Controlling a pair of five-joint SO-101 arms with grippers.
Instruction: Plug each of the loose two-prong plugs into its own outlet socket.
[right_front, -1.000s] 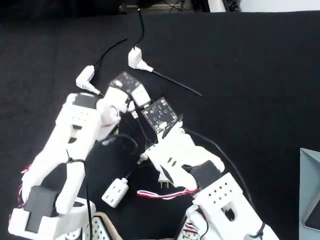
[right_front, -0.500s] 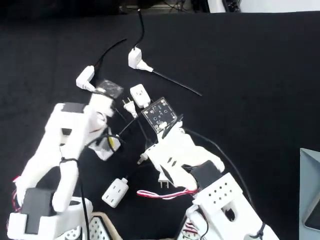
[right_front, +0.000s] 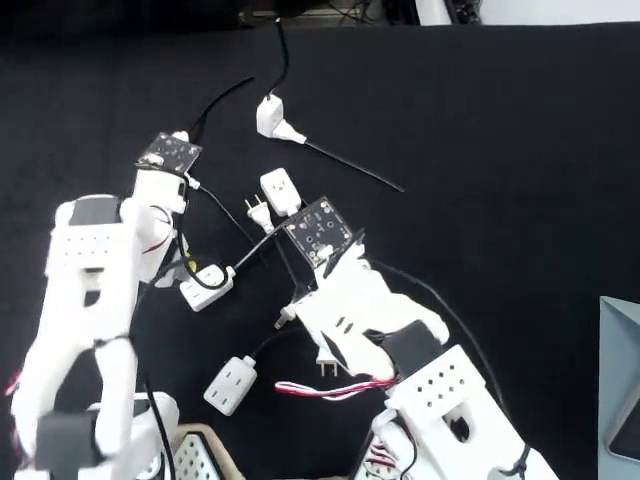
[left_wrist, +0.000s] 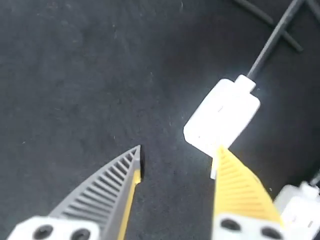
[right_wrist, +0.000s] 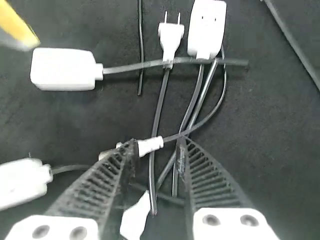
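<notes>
Table (right_front: 500, 150): black cloth surface; every item below lies on it.
Reference item: two-prong plug (right_front: 257, 212), white, lying loose near the middle, prongs bare and in no socket.
Right arm (right_front: 400, 340): white, on the near-right side of the two-prong plug, wrist pointed toward it.
Left arm (right_front: 90, 290): white, left of the two-prong plug, its wrist on the plug's far-left side.
Right gripper (right_wrist: 156, 145): jaws spread, gripping nothing. Black cables (right_wrist: 192, 105) and a small white cable end (right_wrist: 149, 146) lie in the gap, on the near side of the two-prong plug.
Left gripper (left_wrist: 178, 150): jaws spread wide, nothing between them but bare cloth.
Cable-end block (left_wrist: 222, 115): white, with a black lead, near-left of the two-prong plug. It sits at the tip of the yellow finger (left_wrist: 235, 185), outside the gap; contact cannot be told.
Near socket (right_front: 230, 385): white, well to the near side of the two-prong plug, unoccupied.
Left socket (right_front: 207, 285): the same cable-end block, near-left of the two-prong plug, unoccupied.
Adjacent socket (right_front: 281, 190): white, just beside the two-prong plug on its far-right side, not joined to it.
Far block (right_front: 270, 115): white, well beyond the two-prong plug.
Second pronged plug (right_front: 326, 362): near side of the two-prong plug, beside the right arm, unplugged.
</notes>
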